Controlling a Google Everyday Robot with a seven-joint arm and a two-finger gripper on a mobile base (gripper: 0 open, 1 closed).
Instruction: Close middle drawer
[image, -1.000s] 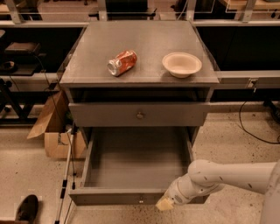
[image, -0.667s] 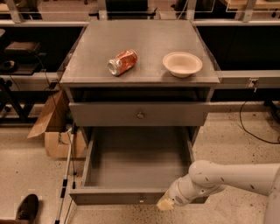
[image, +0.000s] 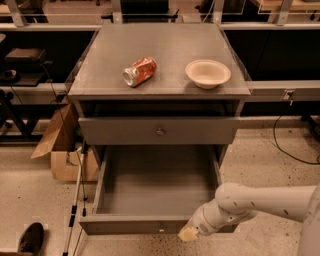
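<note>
While the one camera view is looking down on the grey cabinet (image: 100, 75), the middle drawer (image: 155, 185) is standing pulled far out toward the camera, low in the frame, with its deep tray showing bare. Its flat front is facing the viewer, and the long axis of that front is running left to right across the picture. The gripper (image: 188, 233) is sitting at the right part of this front, near its lower edge, on a white arm (image: 270, 200) entering from the right. Whether it is touching the panel or lying just before it is not showing, and whether it is released or clenched cannot be told.

From the gripper, the tray is lying directly beyond, toward the cabinet, so closing is judged to call for a straight push away from the camera. The gripper is lying right of the small knob (image: 161, 229), so an off-centre push may be skewing the drawer. Above, the upper drawer (image: 120, 131) is sitting nearly in, and a can (image: 139, 71) and a bowl (image: 208, 73) are resting on top.
</note>
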